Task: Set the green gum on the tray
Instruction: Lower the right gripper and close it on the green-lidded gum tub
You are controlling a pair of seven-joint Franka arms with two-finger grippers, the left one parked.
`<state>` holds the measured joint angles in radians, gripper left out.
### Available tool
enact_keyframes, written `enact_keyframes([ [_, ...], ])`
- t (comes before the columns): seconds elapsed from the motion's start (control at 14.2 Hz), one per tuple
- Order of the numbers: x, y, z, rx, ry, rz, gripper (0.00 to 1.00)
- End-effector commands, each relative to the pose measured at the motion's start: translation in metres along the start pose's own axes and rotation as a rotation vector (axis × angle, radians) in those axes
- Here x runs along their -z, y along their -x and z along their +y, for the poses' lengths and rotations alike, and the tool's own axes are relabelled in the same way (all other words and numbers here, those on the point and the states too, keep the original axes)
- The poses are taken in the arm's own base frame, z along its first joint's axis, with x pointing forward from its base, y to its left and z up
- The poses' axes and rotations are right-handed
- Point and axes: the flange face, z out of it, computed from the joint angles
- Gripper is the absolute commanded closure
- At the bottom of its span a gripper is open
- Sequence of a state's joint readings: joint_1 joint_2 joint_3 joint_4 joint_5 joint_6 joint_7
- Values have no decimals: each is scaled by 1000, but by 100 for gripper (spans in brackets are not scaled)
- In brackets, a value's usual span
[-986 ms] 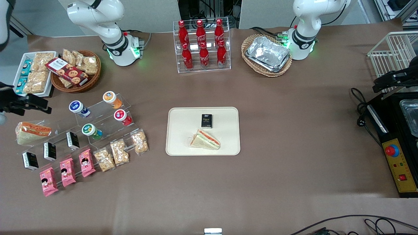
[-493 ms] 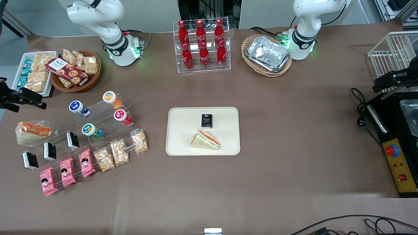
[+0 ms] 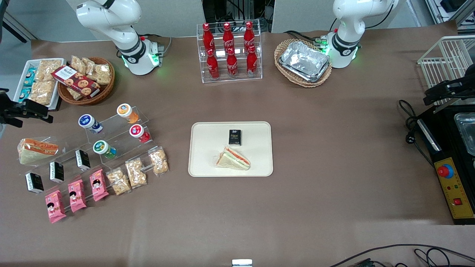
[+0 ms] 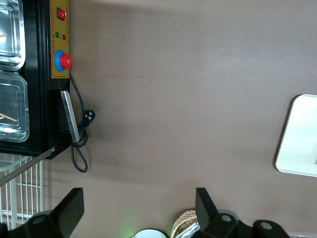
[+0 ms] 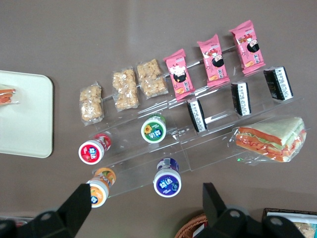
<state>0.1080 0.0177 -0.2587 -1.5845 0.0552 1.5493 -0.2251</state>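
Note:
The green gum (image 3: 101, 148) is a small green canister with a white rim, lying on a lower step of a clear acrylic stand; it also shows in the right wrist view (image 5: 153, 130). The cream tray (image 3: 202, 165) lies mid-table and holds a sandwich (image 3: 233, 158) and a black box (image 3: 234, 137); its corner shows in the right wrist view (image 5: 25, 124). My right gripper (image 3: 42, 113) hovers high at the working arm's end of the table, farther from the front camera than the green gum. It is open and empty (image 5: 146, 196).
Blue (image 3: 86, 121), orange (image 3: 124, 110) and red (image 3: 136, 131) canisters sit on the same stand. Black boxes, pink packets and snack bags line its lower steps. A wrapped sandwich (image 3: 37, 148) lies on it. A snack basket (image 3: 87, 79) and cola rack (image 3: 230, 52) stand farther back.
My right gripper has shifted a little away from the front camera and toward the table's edge over the last second, then held still. Nothing on the table has moved.

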Motion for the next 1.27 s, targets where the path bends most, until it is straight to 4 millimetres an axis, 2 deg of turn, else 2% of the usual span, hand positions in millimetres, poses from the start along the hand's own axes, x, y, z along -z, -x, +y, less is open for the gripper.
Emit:
enact_keyframes([
  [0.0,-25,1,2,13,-20,22,0],
  [0.28,-95,-5,9,39,-12,42,0],
  [0.63,-179,-4,13,28,11,83,0],
  [0.99,-226,4,6,30,13,67,0],
  [1.2,-244,9,-4,47,12,60,0],
])
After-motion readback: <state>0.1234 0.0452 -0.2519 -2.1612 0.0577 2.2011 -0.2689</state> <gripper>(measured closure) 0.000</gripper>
